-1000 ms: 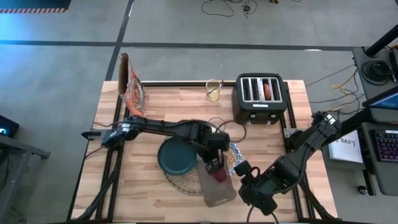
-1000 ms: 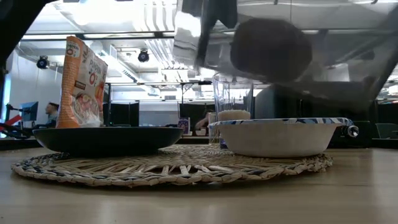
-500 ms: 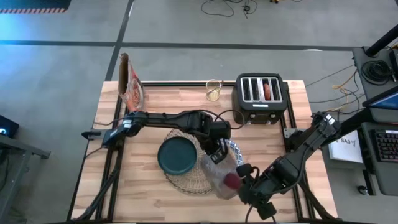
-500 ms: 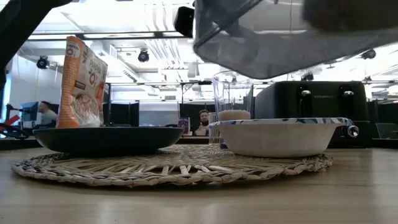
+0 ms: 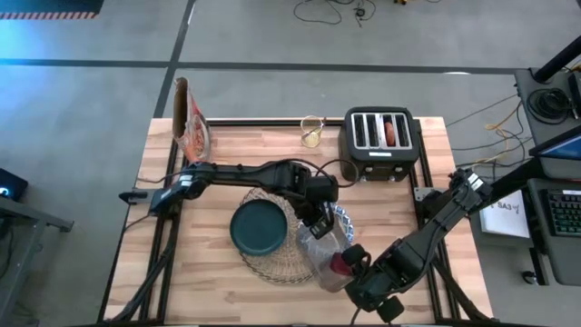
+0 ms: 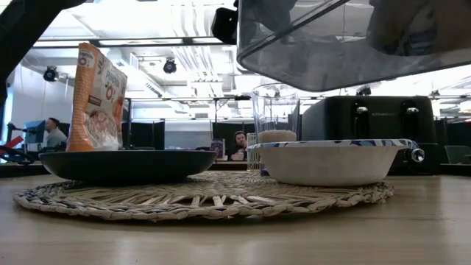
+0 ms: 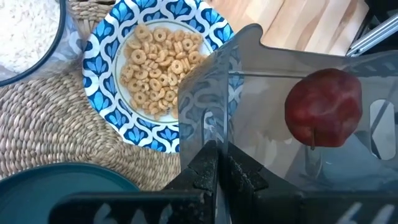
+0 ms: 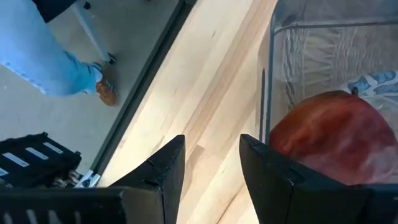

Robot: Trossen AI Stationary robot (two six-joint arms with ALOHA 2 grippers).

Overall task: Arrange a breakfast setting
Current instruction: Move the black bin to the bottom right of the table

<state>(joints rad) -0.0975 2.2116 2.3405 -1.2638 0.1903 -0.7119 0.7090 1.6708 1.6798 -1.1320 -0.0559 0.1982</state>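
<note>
1. We see the left end effector [image 7: 214, 163] pinched shut on the wall of a clear plastic container [image 7: 292, 118], held above the tabletop [image 5: 218, 272] just beside the bowl [image 7: 158, 68].
2. A red apple [image 7: 323, 116] sits inside the container.
3. The right end effector [image 8: 211, 165] stands open just beside the container.
4. The bowl, holding cereal rings, rests on the woven placemat [image 5: 272, 259] next to the teal plate [image 5: 259, 227].
5. The glass [image 5: 311, 132] stands beyond the bowl, beside the toaster [image 5: 379, 143].
</note>
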